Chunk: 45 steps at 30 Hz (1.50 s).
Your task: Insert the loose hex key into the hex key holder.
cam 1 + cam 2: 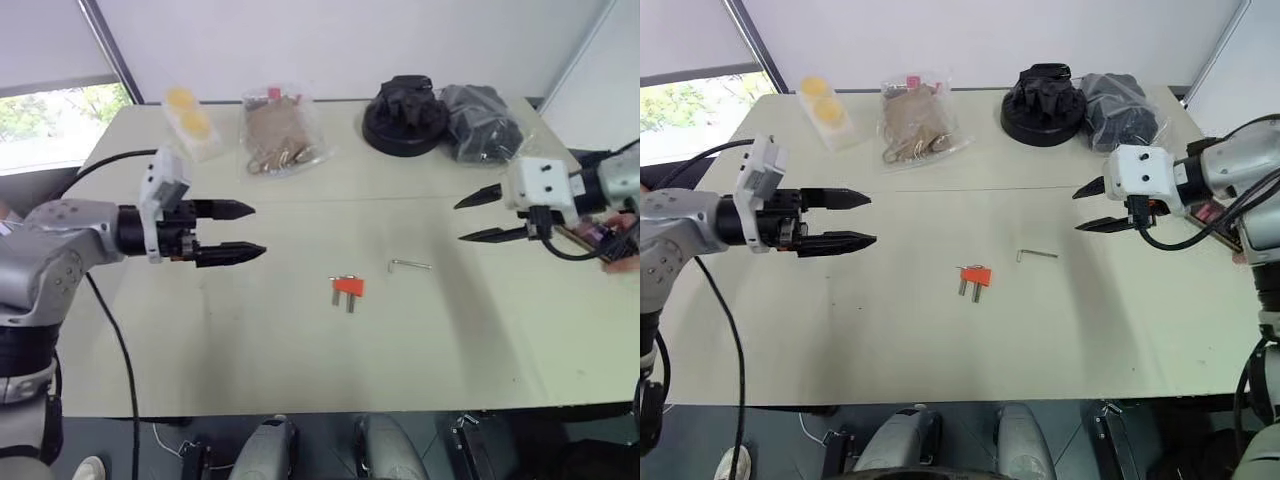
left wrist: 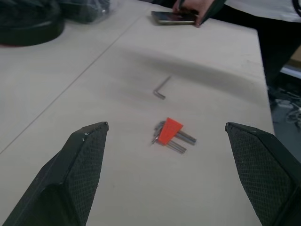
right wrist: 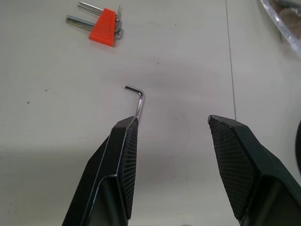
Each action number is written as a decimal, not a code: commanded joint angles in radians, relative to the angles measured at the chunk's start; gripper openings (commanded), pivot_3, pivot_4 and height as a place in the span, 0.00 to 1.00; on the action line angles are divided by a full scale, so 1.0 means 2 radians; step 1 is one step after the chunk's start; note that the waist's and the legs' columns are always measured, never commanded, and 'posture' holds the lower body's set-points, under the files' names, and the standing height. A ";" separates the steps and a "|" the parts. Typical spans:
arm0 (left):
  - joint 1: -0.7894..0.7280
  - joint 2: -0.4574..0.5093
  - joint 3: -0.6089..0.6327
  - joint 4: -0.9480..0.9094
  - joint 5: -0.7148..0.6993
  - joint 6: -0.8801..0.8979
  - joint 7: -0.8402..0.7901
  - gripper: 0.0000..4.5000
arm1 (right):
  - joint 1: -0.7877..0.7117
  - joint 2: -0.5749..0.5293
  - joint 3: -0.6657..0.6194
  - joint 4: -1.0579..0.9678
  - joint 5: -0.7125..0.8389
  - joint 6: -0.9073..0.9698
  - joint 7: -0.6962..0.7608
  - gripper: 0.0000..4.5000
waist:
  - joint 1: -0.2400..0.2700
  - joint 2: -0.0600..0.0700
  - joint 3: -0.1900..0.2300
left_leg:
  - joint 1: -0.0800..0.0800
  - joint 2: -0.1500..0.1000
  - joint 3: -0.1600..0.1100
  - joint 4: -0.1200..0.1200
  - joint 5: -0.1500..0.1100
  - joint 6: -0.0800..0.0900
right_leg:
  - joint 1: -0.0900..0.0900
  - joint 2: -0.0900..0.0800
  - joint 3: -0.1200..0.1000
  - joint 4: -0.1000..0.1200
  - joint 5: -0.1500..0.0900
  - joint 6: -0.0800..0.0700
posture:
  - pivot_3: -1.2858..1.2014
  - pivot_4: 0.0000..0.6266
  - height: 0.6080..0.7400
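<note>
Both task pieces lie flat and untouched near the middle of the pale table [image 1: 250, 360]. The loose hex key [image 1: 409, 265] rests with its long shank along the tabletop and its short bent end at the left; the hex key holder [image 1: 348, 288] lies near it, to its left and a little closer to you, with its stubby grey keys pointing toward the table's near edge. Your left gripper [image 1: 226, 232] hangs over the left half of the table, fingers spread wide and holding nothing, aimed across toward the holder, presumably so it can steady that block. Your right gripper [image 1: 481, 215] hovers above the table to the right of the loose key, jaws parted and empty; in its wrist view the key lies just ahead of one finger [image 3: 123, 155], which suggests a pickup is being lined up. Bags, a black round object and dark bundles sit along the far edge, well apart from the work.
</note>
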State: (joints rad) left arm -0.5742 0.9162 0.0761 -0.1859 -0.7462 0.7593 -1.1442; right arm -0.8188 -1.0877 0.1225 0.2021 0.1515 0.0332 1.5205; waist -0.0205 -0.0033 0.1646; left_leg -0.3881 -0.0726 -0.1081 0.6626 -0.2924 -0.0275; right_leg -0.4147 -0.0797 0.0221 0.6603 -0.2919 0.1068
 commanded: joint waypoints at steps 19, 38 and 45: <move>-0.007 -0.005 0.000 0.006 0.031 -0.014 -0.014 0.92 | 0.008 0.012 -0.014 -0.045 0.004 0.028 -0.019 0.55 | 0.003 0.000 0.000 | -0.002 0.000 0.000 0.001 0.000 -0.001 | -0.003 0.000 0.000 0.002 0.000 0.000 | 0.52 0.24 1.00; 0.023 -0.039 0.017 -0.021 0.012 0.013 0.040 0.92 | 0.179 0.143 -0.001 -0.192 0.086 0.184 -0.144 0.55 | 0.005 -0.001 0.000 | -0.002 0.000 0.000 0.001 0.000 -0.001 | -0.003 -0.001 0.001 0.002 0.000 0.000 | 0.52 0.24 1.00; 0.041 -0.042 0.017 -0.047 0.009 0.015 0.052 0.92 | 0.203 0.212 0.043 -0.124 0.000 0.093 -0.227 0.55 | 0.003 -0.001 0.000 | -0.002 0.000 0.000 0.001 0.001 -0.001 | -0.004 0.000 0.001 0.003 0.000 0.000 | 0.52 0.24 1.00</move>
State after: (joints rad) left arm -0.4903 0.8240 0.0755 -0.2509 -0.7113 0.7972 -1.0415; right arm -0.3928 -0.6785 0.2145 -0.0672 0.1886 0.2749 1.1083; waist -0.0144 -0.0045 0.1640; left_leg -0.3926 -0.0734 -0.1076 0.6652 -0.2910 -0.0297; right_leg -0.4218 -0.0804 0.0238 0.6660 -0.2918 0.1069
